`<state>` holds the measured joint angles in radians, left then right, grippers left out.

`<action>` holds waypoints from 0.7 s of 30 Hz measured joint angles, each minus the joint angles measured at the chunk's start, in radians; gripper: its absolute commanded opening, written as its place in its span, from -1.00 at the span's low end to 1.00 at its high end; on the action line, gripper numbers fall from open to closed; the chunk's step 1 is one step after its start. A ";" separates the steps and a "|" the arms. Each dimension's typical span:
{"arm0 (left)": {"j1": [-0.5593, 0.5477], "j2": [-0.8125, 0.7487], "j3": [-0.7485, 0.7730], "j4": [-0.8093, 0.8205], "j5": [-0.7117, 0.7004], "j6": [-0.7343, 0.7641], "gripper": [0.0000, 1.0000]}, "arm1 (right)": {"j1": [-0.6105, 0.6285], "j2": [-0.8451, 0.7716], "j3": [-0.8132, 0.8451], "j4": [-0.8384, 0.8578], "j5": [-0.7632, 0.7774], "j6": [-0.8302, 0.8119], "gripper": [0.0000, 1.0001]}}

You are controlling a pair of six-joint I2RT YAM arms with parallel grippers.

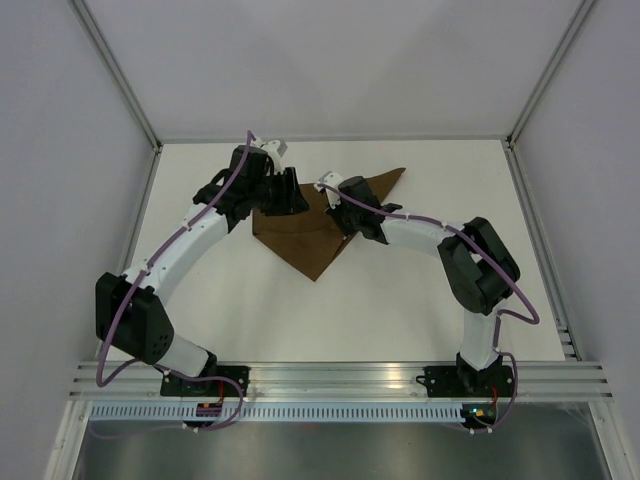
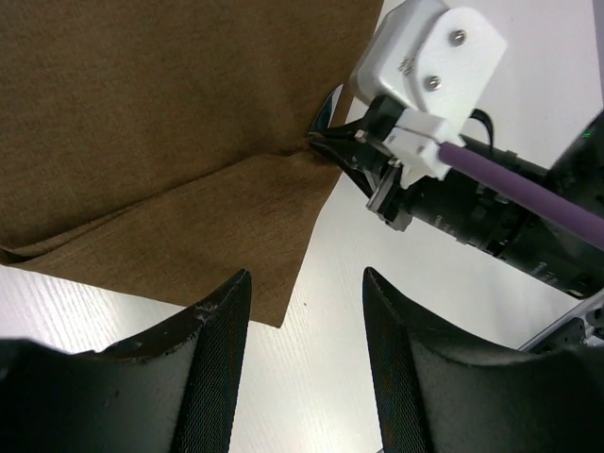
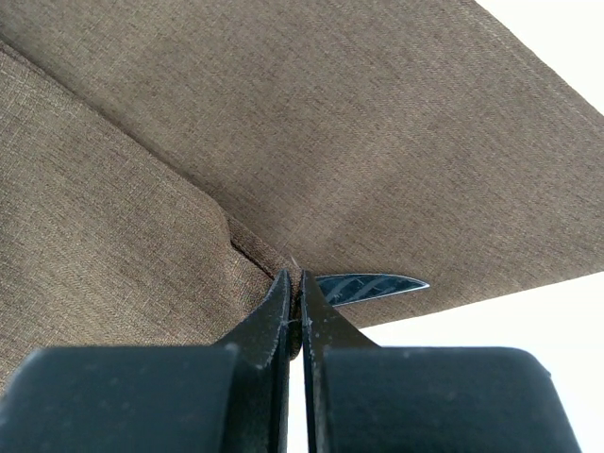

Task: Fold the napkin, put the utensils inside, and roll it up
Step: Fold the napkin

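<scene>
Fingertips of the right gripper (image 3: 294,294) pinch shut on a raised crease of the dark brown matte cloth napkin (image 3: 377,142), which spreads ahead of them. The left gripper (image 2: 307,281), jaws apart and empty, hovers just beside, over the napkin's edge.

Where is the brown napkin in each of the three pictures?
Top external: the napkin lies mid-table, between the two arms' tips.
Left wrist: it fills the upper left.
Right wrist: it fills most of the picture.
Shared landmark: the right arm's fingers, pinching a fold of it.
</scene>
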<state>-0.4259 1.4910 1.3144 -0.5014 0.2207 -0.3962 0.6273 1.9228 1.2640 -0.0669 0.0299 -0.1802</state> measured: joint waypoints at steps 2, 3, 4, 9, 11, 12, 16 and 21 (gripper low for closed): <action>-0.003 0.012 -0.022 0.019 0.000 -0.008 0.12 | -0.004 0.000 0.000 0.001 0.000 0.001 -0.99; -0.003 0.019 -0.033 0.030 0.000 -0.012 0.12 | -0.006 0.000 0.000 0.001 0.000 0.001 -0.95; -0.004 0.026 -0.043 0.043 0.000 -0.016 0.12 | -0.010 0.000 0.000 0.000 0.000 0.002 -0.80; -0.005 0.059 -0.086 0.086 0.002 -0.029 0.12 | -0.031 0.001 0.001 -0.004 -0.004 0.031 -0.29; -0.007 0.067 -0.101 0.100 0.003 -0.033 0.12 | -0.043 0.005 0.007 -0.019 -0.010 0.045 -0.07; -0.008 0.071 -0.110 0.109 0.005 -0.034 0.12 | -0.051 0.007 0.012 -0.026 -0.012 0.051 -0.01; -0.008 0.084 -0.130 0.132 0.018 -0.038 0.12 | -0.086 0.013 0.047 -0.064 -0.033 0.075 0.10; -0.010 0.106 -0.141 0.171 0.028 -0.045 0.11 | -0.161 0.051 0.163 -0.126 -0.072 0.111 0.11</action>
<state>-0.4362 1.5967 1.1732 -0.3305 0.2485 -0.4412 0.4664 1.9736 1.4273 -0.1932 -0.0425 -0.0689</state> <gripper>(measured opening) 0.558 0.555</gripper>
